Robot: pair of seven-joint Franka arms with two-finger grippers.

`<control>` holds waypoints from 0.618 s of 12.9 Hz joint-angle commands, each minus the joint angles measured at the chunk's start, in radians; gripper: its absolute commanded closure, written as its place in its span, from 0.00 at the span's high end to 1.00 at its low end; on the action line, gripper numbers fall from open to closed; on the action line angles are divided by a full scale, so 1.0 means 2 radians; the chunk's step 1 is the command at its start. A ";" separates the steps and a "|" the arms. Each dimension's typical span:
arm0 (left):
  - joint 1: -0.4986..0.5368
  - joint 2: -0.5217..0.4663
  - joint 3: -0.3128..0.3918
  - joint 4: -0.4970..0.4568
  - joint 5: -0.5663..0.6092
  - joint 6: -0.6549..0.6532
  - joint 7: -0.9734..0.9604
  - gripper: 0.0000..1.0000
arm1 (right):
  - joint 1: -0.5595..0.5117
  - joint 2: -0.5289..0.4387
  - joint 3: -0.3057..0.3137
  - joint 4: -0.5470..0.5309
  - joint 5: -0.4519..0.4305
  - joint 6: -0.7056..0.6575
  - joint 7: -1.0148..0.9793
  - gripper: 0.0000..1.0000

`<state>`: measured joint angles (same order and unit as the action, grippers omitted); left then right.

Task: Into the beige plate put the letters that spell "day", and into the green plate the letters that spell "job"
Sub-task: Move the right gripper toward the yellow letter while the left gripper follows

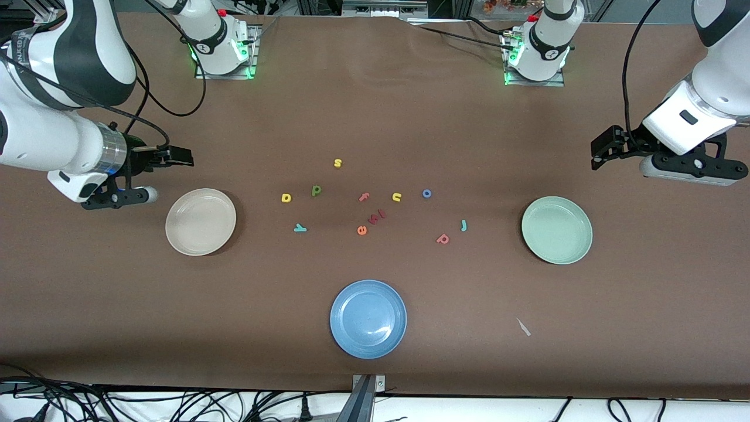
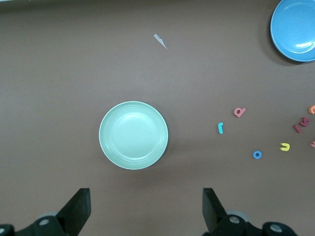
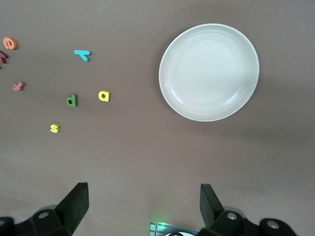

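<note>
No letter is placed yet; both plates are seen empty, so the task is judged to be at its opening step, with all 6 letters still on the bench.

The beige plate [image 1: 200,221] is set toward the right arm's end of the bench, the green plate [image 1: 556,230] toward the left arm's end. A blue plate [image 1: 368,318] lies between them, nearer to the front camera, and is not needed.

Letters for "day" are grouped nearest the beige plate: yellow a [image 1: 286,198], dark green letter [image 1: 316,190] beside it, teal y [image 1: 300,228] nearer the camera than both. Letters for "job" lie toward the green plate: blue o [image 1: 426,193], teal j [image 1: 463,225], pinkish-red b [image 1: 443,238] just beside the j. Distractors are noted in the middle: yellow s [image 1: 337,163], pink f [image 1: 364,197], yellow u [image 1: 396,197], orange e [image 1: 361,230], and a dark red letter [image 1: 378,216].

The right gripper [image 1: 176,156] is held up beside the beige plate, fingers [image 3: 74,204] spread wide, nothing held. The left gripper [image 1: 603,149] is held up near the green plate, fingers [image 2: 76,209] likewise wide and empty.

Next move, as judged: 1 gripper is to be brought over its nearest letter, likely the a for the right arm or the j for the left. The pieces are tiny and flat, so a careful descent and fingers aligned across the letter are called for. The j and b lie close; a nudge of 1 while the other is taken is a risk.
</note>
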<state>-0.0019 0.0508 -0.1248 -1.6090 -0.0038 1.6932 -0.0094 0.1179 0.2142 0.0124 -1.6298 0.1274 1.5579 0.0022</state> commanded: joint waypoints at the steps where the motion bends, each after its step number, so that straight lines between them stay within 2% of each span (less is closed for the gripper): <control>1: 0.003 0.004 0.001 0.011 0.003 -0.007 0.005 1.00 | 0.014 0.010 -0.002 0.011 0.011 -0.009 0.014 1.00; 8: 0.004 0.027 0.003 0.013 0.005 -0.007 0.006 1.00 | 0.071 0.029 -0.002 0.008 0.009 0.048 0.094 1.00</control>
<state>0.0039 0.0816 -0.1174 -1.6090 -0.0038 1.6931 -0.0094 0.2406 0.2474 0.0137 -1.6297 0.1343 1.6350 0.1554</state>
